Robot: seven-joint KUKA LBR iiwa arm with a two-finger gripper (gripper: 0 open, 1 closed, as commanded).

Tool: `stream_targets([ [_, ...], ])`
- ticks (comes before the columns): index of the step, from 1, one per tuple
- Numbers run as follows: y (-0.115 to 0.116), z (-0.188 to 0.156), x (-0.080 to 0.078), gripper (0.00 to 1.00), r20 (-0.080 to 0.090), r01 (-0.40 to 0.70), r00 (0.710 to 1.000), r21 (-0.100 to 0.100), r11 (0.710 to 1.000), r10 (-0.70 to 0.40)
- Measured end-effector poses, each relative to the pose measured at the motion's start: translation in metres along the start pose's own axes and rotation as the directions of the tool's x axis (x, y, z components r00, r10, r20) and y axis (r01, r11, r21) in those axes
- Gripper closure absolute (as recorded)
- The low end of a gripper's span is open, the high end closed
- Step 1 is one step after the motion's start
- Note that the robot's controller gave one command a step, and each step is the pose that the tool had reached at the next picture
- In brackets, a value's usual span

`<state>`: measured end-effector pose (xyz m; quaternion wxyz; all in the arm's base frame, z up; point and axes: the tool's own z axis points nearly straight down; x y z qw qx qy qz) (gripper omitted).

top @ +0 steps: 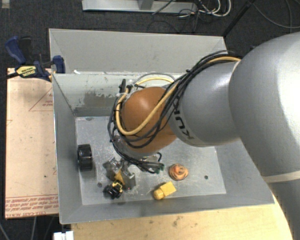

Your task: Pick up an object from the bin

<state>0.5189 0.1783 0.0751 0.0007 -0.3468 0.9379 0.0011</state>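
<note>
My gripper [122,173] is low in the front left part of the bin, under the arm's orange dome. A small black and yellow thing [113,189] lies right at its tip, touching or nearly touching it, and a bit of yellow shows against the gripper's metal. A black cylinder [84,157] stands to the gripper's left. To its right lie a small orange ridged piece [178,172] and a yellow block [164,190] near the front wall.
The arm comes in from the right and covers the middle and back of the bin. Black and yellow cables loop round the dome and hang down beside the gripper. The bin's front wall is close below the small things.
</note>
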Motion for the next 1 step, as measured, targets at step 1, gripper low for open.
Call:
stream_targets([
  [1,-0.0227,-0.1768,-0.0087,1.0,0.009,0.015,1.0,0.006,1.0,-0.015],
])
